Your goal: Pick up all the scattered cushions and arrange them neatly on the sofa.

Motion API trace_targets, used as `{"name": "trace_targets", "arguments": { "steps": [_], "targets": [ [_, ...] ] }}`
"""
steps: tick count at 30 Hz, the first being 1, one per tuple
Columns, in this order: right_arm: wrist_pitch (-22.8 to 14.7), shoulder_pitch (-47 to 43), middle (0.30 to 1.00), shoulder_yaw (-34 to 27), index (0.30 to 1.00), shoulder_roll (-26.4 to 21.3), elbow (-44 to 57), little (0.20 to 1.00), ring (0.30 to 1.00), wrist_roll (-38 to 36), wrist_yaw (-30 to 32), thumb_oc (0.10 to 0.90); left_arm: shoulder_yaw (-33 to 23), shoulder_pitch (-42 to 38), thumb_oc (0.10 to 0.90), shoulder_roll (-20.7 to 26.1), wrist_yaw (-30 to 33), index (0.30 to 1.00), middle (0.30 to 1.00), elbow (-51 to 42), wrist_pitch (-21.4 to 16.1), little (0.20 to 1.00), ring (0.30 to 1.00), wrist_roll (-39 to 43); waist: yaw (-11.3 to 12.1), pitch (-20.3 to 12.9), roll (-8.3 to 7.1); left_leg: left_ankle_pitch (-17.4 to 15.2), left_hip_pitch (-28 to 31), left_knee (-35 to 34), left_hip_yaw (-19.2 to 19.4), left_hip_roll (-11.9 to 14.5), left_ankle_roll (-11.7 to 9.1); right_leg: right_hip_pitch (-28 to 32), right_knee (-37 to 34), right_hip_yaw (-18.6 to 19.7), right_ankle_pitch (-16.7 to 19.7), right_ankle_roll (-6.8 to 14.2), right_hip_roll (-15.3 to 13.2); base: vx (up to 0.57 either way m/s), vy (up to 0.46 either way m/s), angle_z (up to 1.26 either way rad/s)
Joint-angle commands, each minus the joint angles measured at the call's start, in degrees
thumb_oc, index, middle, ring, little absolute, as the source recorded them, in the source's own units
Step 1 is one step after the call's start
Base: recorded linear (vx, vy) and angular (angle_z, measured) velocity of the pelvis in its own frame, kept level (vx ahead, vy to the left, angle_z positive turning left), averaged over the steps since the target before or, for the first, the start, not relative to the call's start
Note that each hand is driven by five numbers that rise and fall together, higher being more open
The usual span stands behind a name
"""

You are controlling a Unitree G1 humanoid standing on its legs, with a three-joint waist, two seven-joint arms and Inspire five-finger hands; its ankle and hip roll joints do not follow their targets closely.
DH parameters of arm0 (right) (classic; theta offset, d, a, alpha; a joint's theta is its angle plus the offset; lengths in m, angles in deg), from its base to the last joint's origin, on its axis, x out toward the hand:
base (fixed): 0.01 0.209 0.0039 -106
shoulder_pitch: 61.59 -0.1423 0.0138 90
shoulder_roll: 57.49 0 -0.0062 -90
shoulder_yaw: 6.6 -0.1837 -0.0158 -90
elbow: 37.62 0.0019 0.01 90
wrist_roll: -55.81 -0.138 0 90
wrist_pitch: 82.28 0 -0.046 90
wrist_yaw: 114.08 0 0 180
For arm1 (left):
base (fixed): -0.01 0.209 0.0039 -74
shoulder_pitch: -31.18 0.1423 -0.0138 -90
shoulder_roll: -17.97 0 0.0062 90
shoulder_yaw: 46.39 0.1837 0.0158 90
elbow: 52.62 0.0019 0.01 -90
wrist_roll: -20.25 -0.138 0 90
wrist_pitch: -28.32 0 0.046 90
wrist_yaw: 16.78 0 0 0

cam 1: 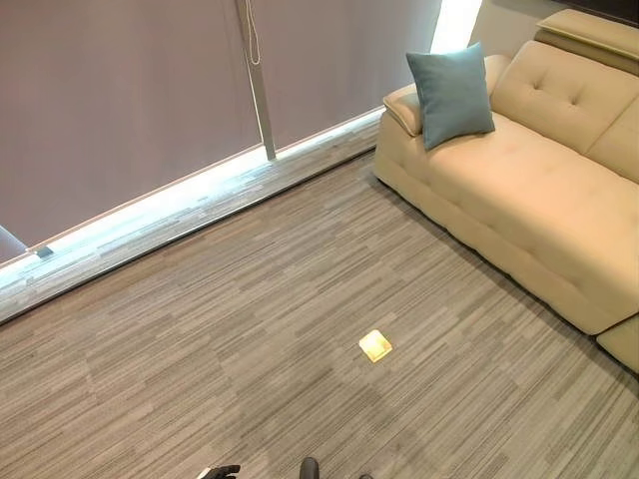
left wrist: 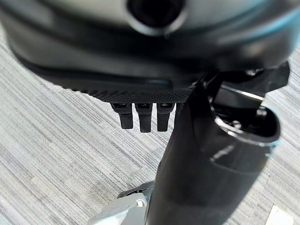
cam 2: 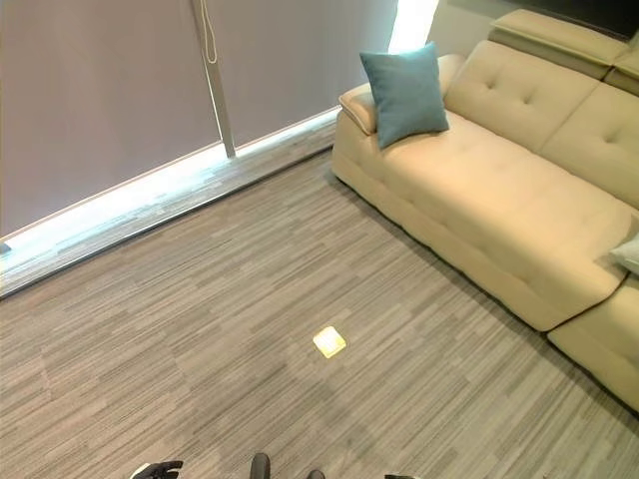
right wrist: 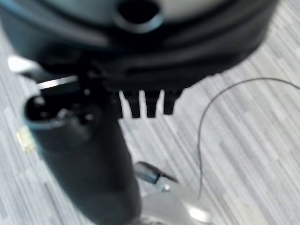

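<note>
My left hand [left wrist: 143,117] hung with its fingers straight and slack over the striped grey carpet [cam 1: 230,329], holding nothing; my right hand [right wrist: 145,105] hung the same way, fingers relaxed and empty, carpet beneath it too. Neither hand was near any cushion. From my fingers outward, a small bright floor plate [cam 1: 375,345] lay ahead at about one o'clock; well beyond it, from one to three o'clock, stood the cream sofa [cam 1: 539,200], its long axis running from far ahead down toward my right. The teal cushion [cam 1: 451,94] already leaned upright against the sofa's far armrest, at roughly one o'clock and well apart from both hands. I judged my right hand the nearer to the sofa, since the sofa lay wholly on that side. The right eye view gave what the left eye view did not: a pale cushion edge [cam 2: 629,251] on the seat at the frame's three o'clock border; too little showed to say more. I saw no cushion lying on the carpet ahead.
</note>
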Motion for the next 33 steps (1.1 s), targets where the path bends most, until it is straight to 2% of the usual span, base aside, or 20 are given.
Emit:
{"name": "trace_targets", "arguments": {
  "steps": [1, 13, 18, 19, 20, 21, 22, 23, 24, 25, 26, 27, 28, 29, 30, 31, 33],
  "targets": [
    [-1.1, -1.1, 0.9, 1.3, 0.9, -0.3, 1.8, 0.9, 0.9, -0.5, -0.5, 0.8, 0.6, -4.1, 0.8, -2.0, -0.7, 0.9, 0.9, 3.0, -0.3, 0.9, 0.9, -1.6, -0.3, 1.0, -0.61, -6.2, 0.4, 0.0, -4.8, 3.8, -5.2, 1.7, 0.7, 2.0, -4.2, 6.1, -4.9, 0.0, -0.025, -0.04],
    [-0.8, -1.6, 0.9, 5.2, 0.9, 0.0, 2.0, 0.9, 0.9, 4.9, -1.2, 0.8, 2.7, -5.5, 0.8, -1.8, -0.7, 0.9, 0.9, 2.2, -0.2, 0.9, 0.9, -3.6, -0.9, 1.0, -0.32, -6.7, 1.3, 0.0, -4.6, 4.1, -5.2, 2.9, 0.7, 2.1, -4.5, 5.7, -4.9, 0.02, -0.03, -0.01],
    [-0.6, -2.7, 0.9, 5.6, 0.9, -0.5, 1.6, 0.9, 0.9, 6.0, -1.4, 0.8, 4.4, -7.3, 0.8, -1.4, -0.2, 0.9, 0.9, -0.1, -0.8, 0.9, 0.9, -3.5, -1.4, 3.0, 0.93, -5.5, 0.1, 0.0, -5.8, 4.8, -5.2, -0.5, 5.7, 2.6, -6.2, 4.3, -5.3, 0.0, -0.055, 0.01],
    [-0.6, -3.2, 0.9, 5.3, 0.9, -0.9, 1.7, 0.9, 0.9, 5.6, -1.3, 0.8, 4.5, -7.6, 0.8, -1.4, -0.2, 0.9, 0.9, -0.4, -0.9, 0.9, 0.9, -3.2, -1.3, 3.7, 0.84, -6.2, -1.8, 3.4, -5.6, 4.9, -5.5, -0.9, 6.4, 2.8, -6.8, 3.8, -5.5, -0.06, -0.056, 0.05],
    [-0.7, -3.3, 0.9, 5.0, 0.9, -1.1, 1.8, 0.9, 0.9, 5.4, -1.2, 0.8, 4.6, -7.8, 0.8, -1.6, 0.0, 0.9, 0.9, -0.7, -1.0, 0.9, 0.9, -3.1, -1.1, 4.6, 0.5, -7.3, -4.4, 8.3, -5.1, 4.5, -6.0, -1.0, 6.7, 2.9, -7.1, 3.3, -5.9, -0.06, -0.038, 0.08],
    [-0.8, -3.3, 0.9, 5.0, 0.9, -1.1, 1.8, 0.9, 0.9, 5.4, -1.2, 0.8, 4.6, -7.8, 0.8, -1.6, 0.0, 0.9, 0.9, -0.7, -1.0, 0.9, 0.9, -3.1, -1.2, 4.6, 0.52, -7.5, -4.8, 8.7, -5.1, 4.5, -6.0, -1.2, 6.7, 2.8, -7.1, 3.3, -5.9, -0.05, -0.067, 0.14],
    [-1.3, -3.8, 0.9, 4.6, 0.9, -1.5, 1.9, 0.9, 0.9, 4.6, -0.7, 0.8, 4.7, -8.4, 0.8, -2.5, 0.7, 0.9, 0.9, -0.9, -1.2, 0.9, 0.9, -2.7, -1.0, 6.7, -0.11, -7.4, -9.9, 16.9, -2.2, 4.6, -7.3, -0.3, 6.2, 2.3, -7.5, 2.9, -6.6, -0.03, -0.038, 0.14],
    [-1.3, -3.9, 0.9, 4.6, 0.9, -1.5, 1.9, 0.9, 0.9, 4.6, -0.7, 0.8, 4.7, -8.4, 0.8, -2.5, 0.7, 0.9, 0.9, -0.9, -1.2, 0.9, 0.9, -2.7, -1.0, 6.7, -0.05, -7.6, -10.2, 17.2, -2.3, 4.6, -7.3, -0.4, 6.2, 2.2, -7.5, 2.9, -6.5, 0.01, -0.043, 0.09],
    [-1.1, -4.4, 0.9, 4.4, 0.9, -2.0, 1.8, 0.9, 0.9, 4.4, -0.5, 0.8, 5.0, -8.3, 0.8, -2.6, 0.9, 0.9, 0.9, -0.9, -1.1, 0.9, 0.9, -3.1, -1.1, 7.2, -0.51, -6.5, -12.9, 20.5, 0.3, 6.0, -7.4, 0.3, 5.7, 1.8, -7.8, 2.7, -6.7, 0.11, 0.003, 0.04],
    [-1.0, -4.2, 0.9, 4.3, 0.9, -2.4, 1.5, 0.9, 0.9, 4.3, -0.2, 0.8, 5.3, -8.0, 0.8, -2.7, 0.8, 0.9, 0.9, -0.6, -0.9, 0.9, 0.9, -3.6, -1.0, 7.3, -0.96, -6.5, -14.7, 20.9, 2.9, 7.1, -6.9, 1.1, 5.3, 1.3, -8.4, 2.7, -6.8, 0.33, 0.033, 0.2],
    [-0.9, -3.1, 0.9, 3.6, 0.9, -2.5, 0.8, 0.9, 0.9, 3.7, 0.2, 0.8, 5.2, -6.7, 0.8, -2.7, 0.0, 0.9, 0.9, 0.1, -0.8, 0.9, 0.9, -4.2, 0.0, 6.8, -1.8, -6.0, -17.1, 16.5, 5.0, 7.4, -6.2, 3.3, 3.9, 1.0, -8.8, 3.4, -6.2, 0.44, 0.088, 0.33],
    [-0.8, -2.8, 0.9, 3.5, 0.9, -2.3, 0.8, 0.9, 0.9, 3.6, 0.3, 0.8, 4.8, -6.0, 0.8, -2.6, -0.5, 0.9, 0.9, 1.0, -0.5, 0.9, 0.9, -4.4, 0.7, 6.3, -2.08, -5.1, -17.6, 13.0, 4.6, 6.9, -6.1, 3.9, 3.2, 1.1, -8.9, 3.9, -5.9, 0.37, 0.083, 0.35],
    [-0.8, -2.7, 0.9, 3.5, 0.9, -2.2, 0.8, 0.9, 0.9, 3.6, 0.3, 0.8, 4.8, -6.0, 0.8, -2.6, -0.5, 0.9, 0.9, 1.0, -0.5, 0.9, 0.9, -4.4, 0.8, 6.3, -2.23, -4.9, -17.3, 12.6, 4.7, 6.7, -6.1, 4.0, 3.1, 1.2, -8.9, 4.0, -6.0, 0.27, 0.084, 0.14],
    [-0.6, -2.6, 0.9, 3.8, 0.9, -1.8, 0.9, 0.9, 0.9, 3.9, 0.3, 0.8, 4.6, -5.1, 0.8, -2.5, -0.4, 0.9, 0.9, 1.8, -0.2, 0.9, 0.9, -5.0, 2.2, 6.4, -3.14, -4.1, -19.0, 10.1, 2.8, 5.8, -6.1, 5.0, 2.1, 1.4, -9.1, 4.5, -6.0, 0.38, 0.122, -0.05],
    [-0.6, -1.9, 0.9, 3.9, 0.9, -1.7, 1.1, 0.9, 0.9, 4.6, 0.2, 0.8, 3.1, -3.9, 0.8, -2.2, -1.2, 0.9, 0.9, 3.7, 0.3, 0.9, 0.9, -5.2, 4.1, 5.3, -4.28, -3.0, -19.3, 7.9, -2.3, 4.4, -5.8, 6.0, 1.6, 2.8, -9.4, 5.4, -5.9, 0.64, 0.251, -0.16],
    [-0.4, -2.1, 0.9, 3.4, 0.9, -1.1, 1.8, 0.9, 0.9, 4.7, 0.2, 0.8, 1.6, -3.2, 0.8, -1.4, -0.2, 0.9, 0.9, 4.7, 0.9, 0.9, 0.9, -6.4, 4.5, 4.6, -5.61, -2.1, -19.9, 9.0, -4.3, 2.7, -4.5, 5.5, 4.2, 3.4, -8.7, 6.3, -7.1, 0.52, 0.219, -0.3],
    [-0.4, -2.1, 0.9, 3.4, 0.9, -1.1, 1.8, 0.9, 0.9, 4.7, 0.3, 0.8, 1.6, -3.2, 0.8, -1.3, -0.2, 0.9, 0.9, 4.7, 0.9, 0.9, 0.9, -6.4, 4.5, 4.6, -5.68, -2.2, -20.0, 9.0, -4.2, 2.7, -4.5, 5.4, 4.3, 3.4, -8.7, 6.3, -7.2, 0.19, 0.113, -0.38]
  ]
}}
